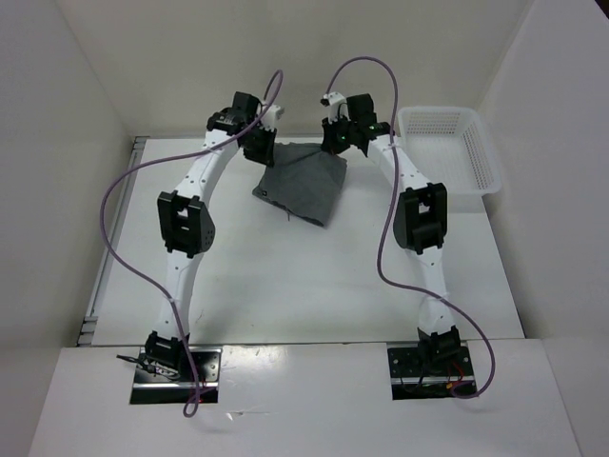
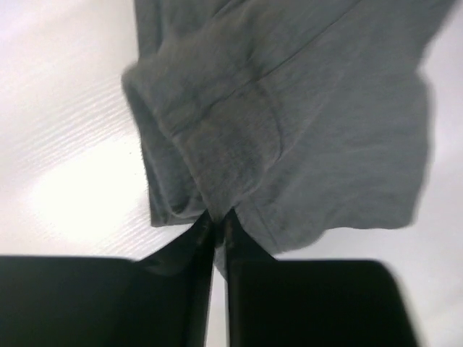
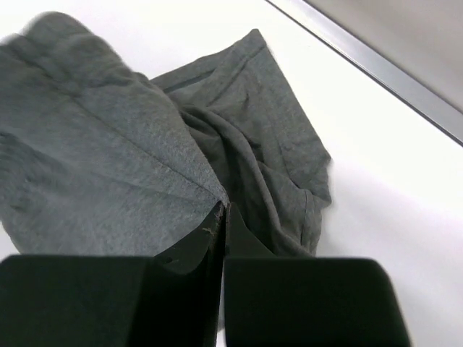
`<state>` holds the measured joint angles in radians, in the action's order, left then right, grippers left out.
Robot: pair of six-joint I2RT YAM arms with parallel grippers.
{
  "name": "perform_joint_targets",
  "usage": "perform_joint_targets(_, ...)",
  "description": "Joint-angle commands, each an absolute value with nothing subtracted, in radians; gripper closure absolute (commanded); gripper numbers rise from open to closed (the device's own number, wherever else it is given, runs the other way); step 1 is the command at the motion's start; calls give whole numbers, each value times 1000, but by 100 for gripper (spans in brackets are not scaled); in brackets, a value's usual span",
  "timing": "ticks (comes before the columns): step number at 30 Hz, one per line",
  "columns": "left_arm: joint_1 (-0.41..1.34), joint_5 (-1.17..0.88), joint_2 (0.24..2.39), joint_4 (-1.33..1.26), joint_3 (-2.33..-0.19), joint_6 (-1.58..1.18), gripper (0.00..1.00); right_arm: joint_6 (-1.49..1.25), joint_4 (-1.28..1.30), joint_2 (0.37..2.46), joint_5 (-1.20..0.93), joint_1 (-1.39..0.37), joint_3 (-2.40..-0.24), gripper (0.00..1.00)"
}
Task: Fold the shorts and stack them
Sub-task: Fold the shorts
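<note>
The grey shorts (image 1: pixel 303 181) hang between both grippers at the far middle of the table, lifted at two upper corners, with the lower part draping toward the near side. A thin drawstring (image 1: pixel 287 211) dangles at the lower edge. My left gripper (image 1: pixel 259 141) is shut on the left edge of the fabric; in the left wrist view the cloth (image 2: pixel 289 130) is pinched between the black fingers (image 2: pixel 188 253). My right gripper (image 1: pixel 335 143) is shut on the right edge; in the right wrist view the fabric (image 3: pixel 108 159) runs into the closed fingers (image 3: pixel 195 249).
A white plastic mesh basket (image 1: pixel 452 150) stands at the far right of the table. White walls enclose the table on the left, back and right. A metal rail (image 1: pixel 114 238) runs along the left edge. Purple cables loop over both arms.
</note>
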<state>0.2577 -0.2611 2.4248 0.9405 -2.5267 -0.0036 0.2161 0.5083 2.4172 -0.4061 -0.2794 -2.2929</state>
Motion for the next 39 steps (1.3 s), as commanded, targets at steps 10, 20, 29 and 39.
perform_joint_targets(10,264,-78,2612,905,-2724,0,24,97,376,2516,-43,-296,-2336,74)
perform_joint_targets(20,183,-116,2476,914,-2643,0,16,49,388,2383,18,-305,-2379,29)
perform_joint_targets(29,173,-241,2428,911,-2430,0,11,49,443,2172,-86,-295,-2145,30)
perform_joint_targets(39,173,-264,2480,853,-2336,0,13,-31,431,1974,-492,-276,-1601,35)
